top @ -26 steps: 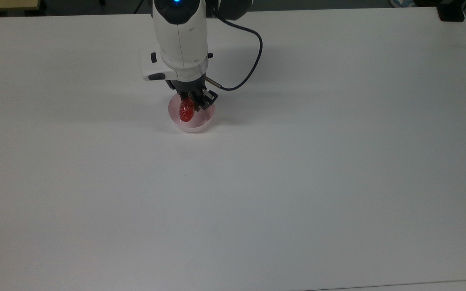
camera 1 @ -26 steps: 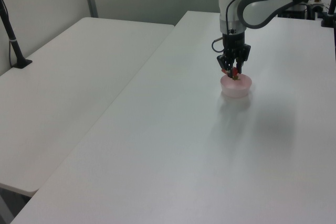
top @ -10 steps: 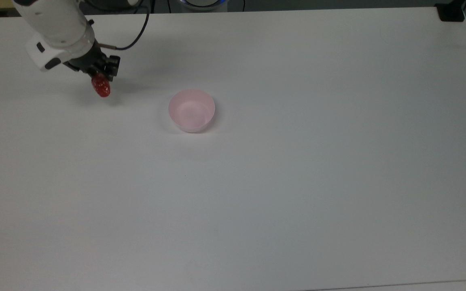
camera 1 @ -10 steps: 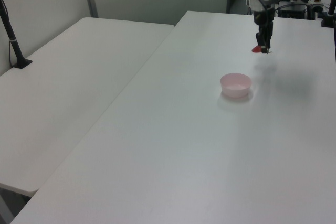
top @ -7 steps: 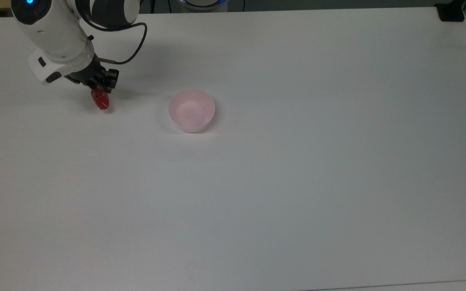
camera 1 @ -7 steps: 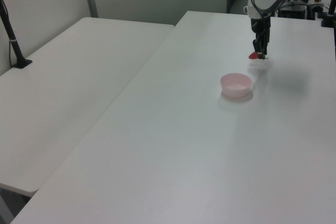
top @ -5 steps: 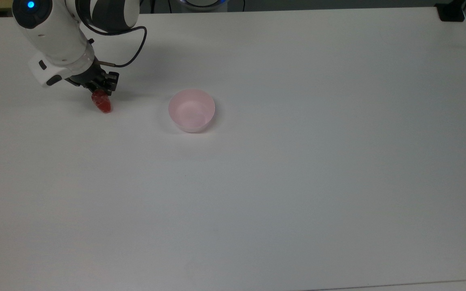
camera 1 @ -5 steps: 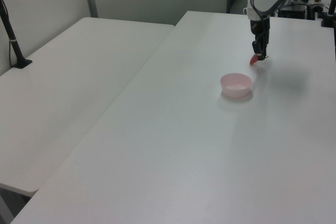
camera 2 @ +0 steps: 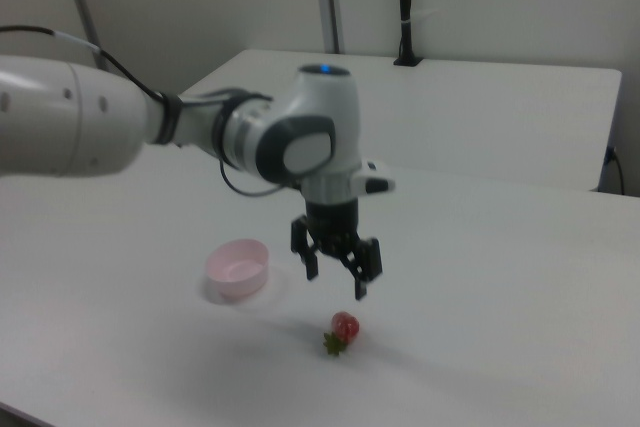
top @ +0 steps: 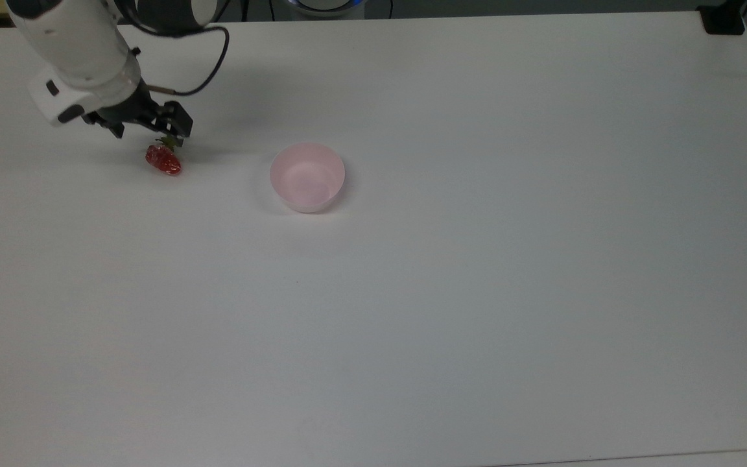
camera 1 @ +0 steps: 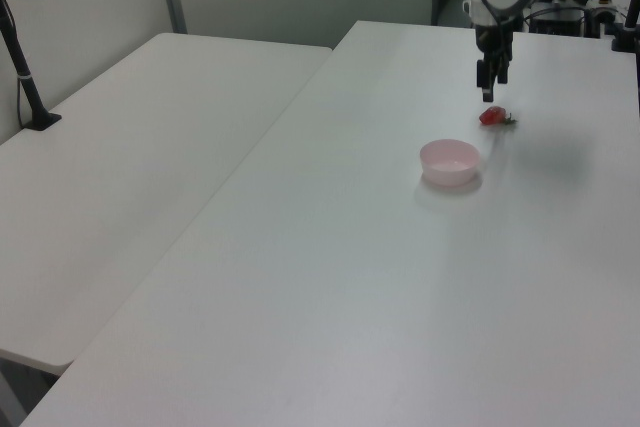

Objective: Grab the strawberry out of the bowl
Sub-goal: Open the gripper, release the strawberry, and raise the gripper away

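Observation:
The red strawberry (top: 163,159) lies on its side on the white table, well to the top view's left of the bowl. The pale pink bowl (top: 307,176) stands empty. My gripper (top: 150,130) hovers open just above the strawberry, touching nothing. In the left view the strawberry (camera 1: 492,116) rests beyond the bowl (camera 1: 449,161), with the gripper (camera 1: 493,77) a short way over it. The right view has the gripper (camera 2: 337,280) spread wide above the strawberry (camera 2: 343,330), whose green cap points toward the camera, and the bowl (camera 2: 238,268) to the right view's left.
A black cable (top: 211,65) loops off the wrist. A black block (top: 723,19) sits at the table's far corner on the top view's right. A second white table (camera 1: 130,147) with a black post (camera 1: 22,67) stands alongside on the left view's left.
The strawberry was lifted out of the bowl, carried to the top view's left and lowered onto the table. The gripper has since opened, let go and risen slightly.

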Robot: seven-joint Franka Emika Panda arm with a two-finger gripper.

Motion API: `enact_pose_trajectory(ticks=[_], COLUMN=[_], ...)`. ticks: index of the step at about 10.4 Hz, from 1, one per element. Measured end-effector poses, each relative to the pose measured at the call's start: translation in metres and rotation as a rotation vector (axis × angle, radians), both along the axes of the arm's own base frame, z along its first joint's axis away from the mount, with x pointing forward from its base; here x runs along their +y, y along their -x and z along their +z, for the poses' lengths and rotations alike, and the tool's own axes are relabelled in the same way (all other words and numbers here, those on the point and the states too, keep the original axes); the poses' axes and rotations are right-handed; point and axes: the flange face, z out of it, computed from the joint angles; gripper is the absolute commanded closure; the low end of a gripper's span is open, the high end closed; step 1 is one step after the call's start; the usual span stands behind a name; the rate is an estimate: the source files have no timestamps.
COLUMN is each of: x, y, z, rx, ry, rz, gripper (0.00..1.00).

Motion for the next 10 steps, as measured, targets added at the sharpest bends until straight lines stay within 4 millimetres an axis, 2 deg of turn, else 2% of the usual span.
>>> enact_pose_trajectory(ticks=[1, 2, 4, 8, 10], x=[0.007, 0.023, 0.06, 0.145, 0.174], y=[0.001, 0.001, 0.002, 0.006, 0.012], z=[0.026, 0.059, 0.107, 0.176, 0.213], rx=[-0.001, -0.019, -0.088, -0.189, -0.185], ry=[-0.005, -0.006, -0.019, -0.002, -0.002], rz=[0.004, 0.021, 0.014, -0.206, -0.237], gripper=[0.0, 0.0, 0.0, 0.0, 0.0])
